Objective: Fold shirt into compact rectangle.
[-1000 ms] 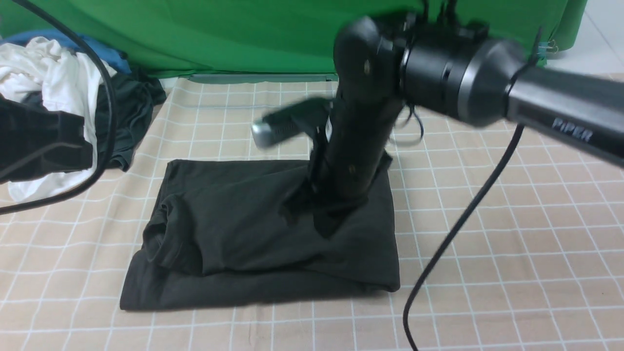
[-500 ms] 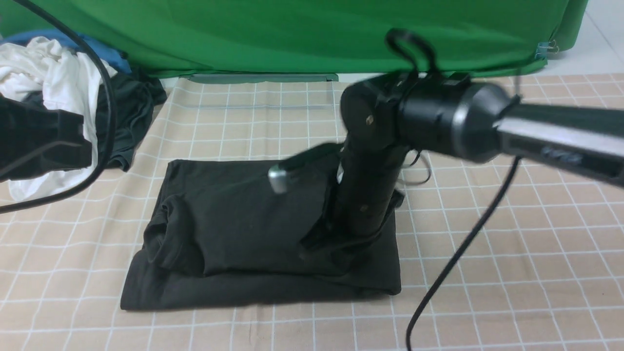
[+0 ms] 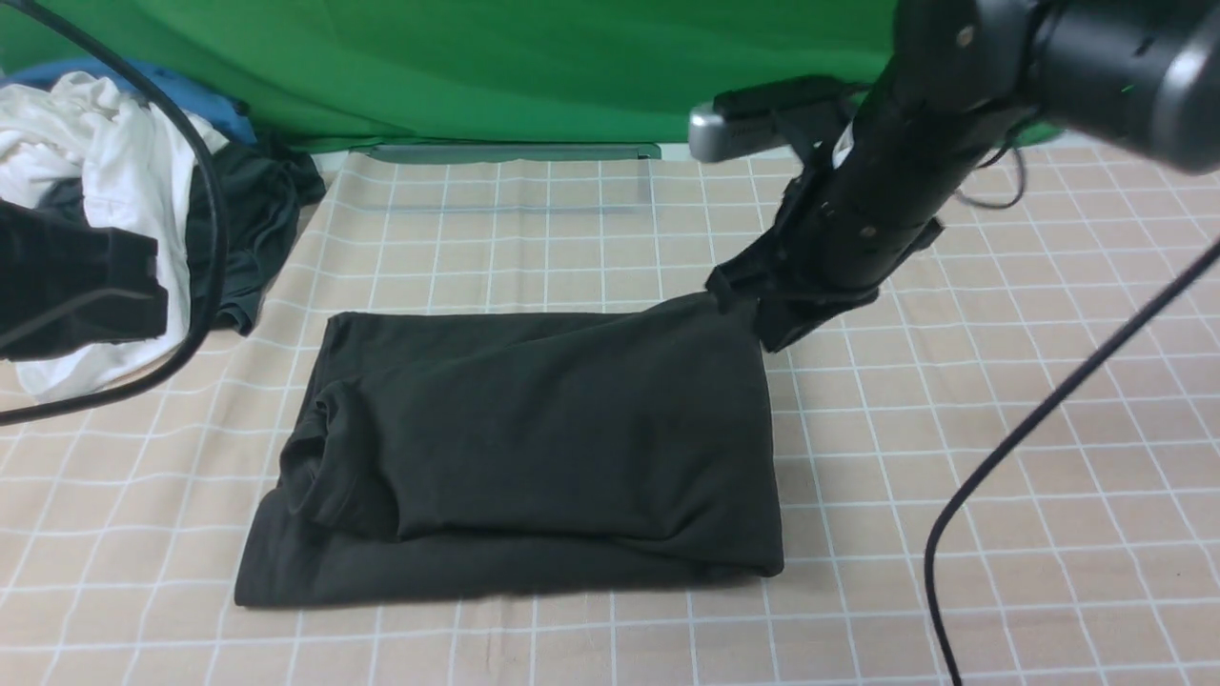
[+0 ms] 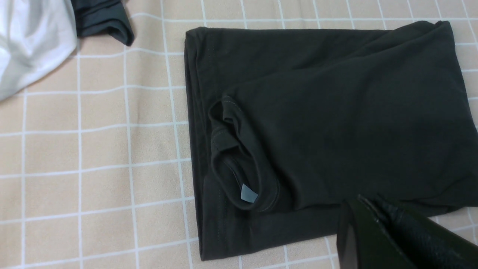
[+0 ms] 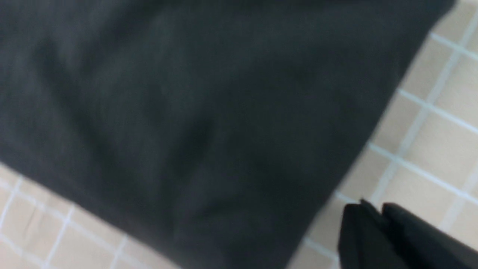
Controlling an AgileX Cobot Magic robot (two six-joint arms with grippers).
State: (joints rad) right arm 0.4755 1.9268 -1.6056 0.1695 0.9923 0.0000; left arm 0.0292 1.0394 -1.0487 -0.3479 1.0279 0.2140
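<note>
Keeping our closed left fingers (image 4: 369, 201) clear, we hold our right ones, their opening unclear, above the folded black knit shirt (image 3: 572, 429) near the middle of the checked tabletop (image 3: 1048, 610); careless dragging could skew its loose layers.

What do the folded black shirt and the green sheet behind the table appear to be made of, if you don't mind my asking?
Shirt: probably soft matte knit, judging by its rounded folds and lack of shine.
Sheet: likely woven cloth, smooth with slight sheen, since it drapes in soft creases; thin plastic isn't ruled out.
</note>
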